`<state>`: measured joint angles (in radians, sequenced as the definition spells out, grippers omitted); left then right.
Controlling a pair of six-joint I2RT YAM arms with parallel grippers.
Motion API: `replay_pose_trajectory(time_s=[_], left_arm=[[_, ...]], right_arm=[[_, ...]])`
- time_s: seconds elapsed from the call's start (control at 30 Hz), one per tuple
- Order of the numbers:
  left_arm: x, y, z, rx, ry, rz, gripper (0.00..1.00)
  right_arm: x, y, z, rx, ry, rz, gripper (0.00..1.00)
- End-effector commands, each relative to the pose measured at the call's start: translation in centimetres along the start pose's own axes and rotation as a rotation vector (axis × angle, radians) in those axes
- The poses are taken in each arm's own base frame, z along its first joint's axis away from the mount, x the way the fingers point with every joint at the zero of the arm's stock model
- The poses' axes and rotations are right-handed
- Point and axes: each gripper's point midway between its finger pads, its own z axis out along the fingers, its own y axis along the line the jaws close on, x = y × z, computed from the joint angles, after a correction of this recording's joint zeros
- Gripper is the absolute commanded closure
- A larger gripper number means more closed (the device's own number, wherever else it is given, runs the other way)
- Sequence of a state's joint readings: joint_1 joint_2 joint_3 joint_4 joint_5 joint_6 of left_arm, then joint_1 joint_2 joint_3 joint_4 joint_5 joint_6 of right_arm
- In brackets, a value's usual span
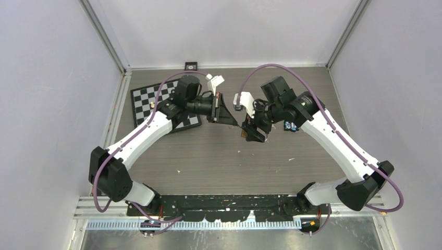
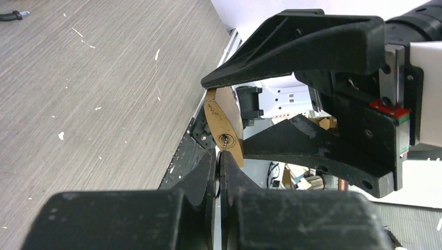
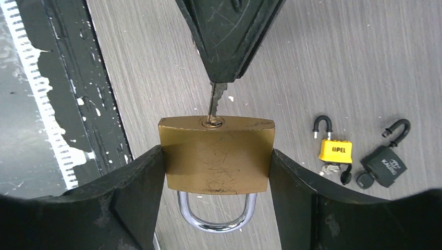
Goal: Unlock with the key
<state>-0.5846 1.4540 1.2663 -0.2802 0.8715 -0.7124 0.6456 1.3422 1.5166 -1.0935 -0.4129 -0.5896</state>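
Note:
My right gripper (image 3: 216, 169) is shut on a scratched brass padlock (image 3: 216, 156), a finger pressed against each side of its body. It holds the lock above the table with the keyhole face turned toward the left arm. Both legs of the chrome shackle (image 3: 216, 221) sit in the body. My left gripper (image 2: 219, 156) is shut on the silver key (image 3: 215, 101), whose tip rests in the keyhole (image 2: 225, 139). From above, the left gripper (image 1: 232, 121) and right gripper (image 1: 249, 130) meet at mid-table.
A yellow padlock (image 3: 334, 150) and a black padlock (image 3: 385, 164), both with raised shackles and keys beside them, lie on the table to the right. A chessboard (image 1: 161, 104) lies at the back left under the left arm. Walls enclose three sides.

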Motion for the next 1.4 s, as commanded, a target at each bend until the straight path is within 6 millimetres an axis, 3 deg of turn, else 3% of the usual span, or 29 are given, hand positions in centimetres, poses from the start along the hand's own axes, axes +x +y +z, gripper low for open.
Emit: replay_pose_trajectory(time_s=[0.0,0.7,1.37], left_arm=[[0.6,-2.6,-0.2,0.082,-0.003,0.119,1.00],[0.4,0.1,0.9,0.020,-0.005,-0.139,1.00],[0.8,0.1,0.2,-0.042,-0.012,0.136,1.00]], right_arm=[[-4.5,-0.9,-0.5,-0.001,-0.207,-0.042,1.00],[-2.0,-2.9,0.4,0.132,-0.165,-0.119,1.00],[-2.1,-1.1,0.5,0.005,-0.230,-0.110,1.00]])
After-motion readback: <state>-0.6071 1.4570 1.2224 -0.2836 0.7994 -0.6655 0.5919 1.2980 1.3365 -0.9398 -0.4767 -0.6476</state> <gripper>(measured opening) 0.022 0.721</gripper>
